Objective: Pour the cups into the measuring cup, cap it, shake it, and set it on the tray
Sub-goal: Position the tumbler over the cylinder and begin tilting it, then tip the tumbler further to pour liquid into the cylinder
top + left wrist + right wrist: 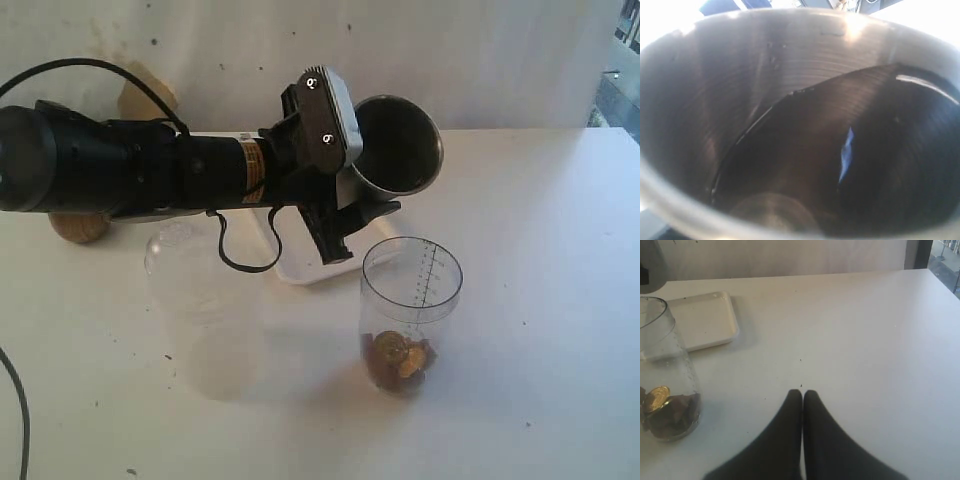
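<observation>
Worktop point(560, 300) right of measuring cup point(411, 310) is left open; left side is blocked by frosted container point(205, 320) and left arm point(150, 165) with steel tumbler point(400, 145).

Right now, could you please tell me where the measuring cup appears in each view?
Exterior view: the measuring cup stands right of centre, below the tilted steel tumbler.
Left wrist view: not in it; the steel tumbler's inside fills the picture.
Right wrist view: at the picture's left edge, partly cut off.
Shared landmark: the white tray, in exterior and right wrist views.
</observation>
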Controlling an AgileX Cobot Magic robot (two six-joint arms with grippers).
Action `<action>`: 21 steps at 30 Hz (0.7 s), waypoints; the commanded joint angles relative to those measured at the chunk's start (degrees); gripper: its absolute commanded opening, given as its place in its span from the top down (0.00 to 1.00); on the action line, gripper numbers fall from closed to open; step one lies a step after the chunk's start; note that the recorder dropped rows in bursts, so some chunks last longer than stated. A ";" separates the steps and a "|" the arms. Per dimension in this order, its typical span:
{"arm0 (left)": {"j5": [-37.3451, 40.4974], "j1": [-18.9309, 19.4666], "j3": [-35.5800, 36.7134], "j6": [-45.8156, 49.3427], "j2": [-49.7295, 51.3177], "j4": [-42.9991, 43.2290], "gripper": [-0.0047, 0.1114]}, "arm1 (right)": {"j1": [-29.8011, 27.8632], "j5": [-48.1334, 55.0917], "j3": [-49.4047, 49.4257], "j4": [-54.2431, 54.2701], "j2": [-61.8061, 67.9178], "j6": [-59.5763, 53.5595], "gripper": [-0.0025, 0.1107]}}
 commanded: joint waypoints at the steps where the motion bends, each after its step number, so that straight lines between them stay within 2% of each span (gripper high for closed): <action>1: -3.22 -0.13 -1.03 2.26 -0.67 -1.46 0.96 | -0.28 -0.08 0.31 -0.17 -0.24 0.23 0.98; 11: -4.48 -0.13 -1.03 6.82 -0.67 -1.09 0.96 | -0.28 -0.08 0.31 -0.17 -0.24 0.23 0.98; 21: -4.48 -0.13 -1.03 6.82 -0.67 -1.09 0.96 | -0.28 -0.08 0.31 -0.17 -0.24 0.23 0.98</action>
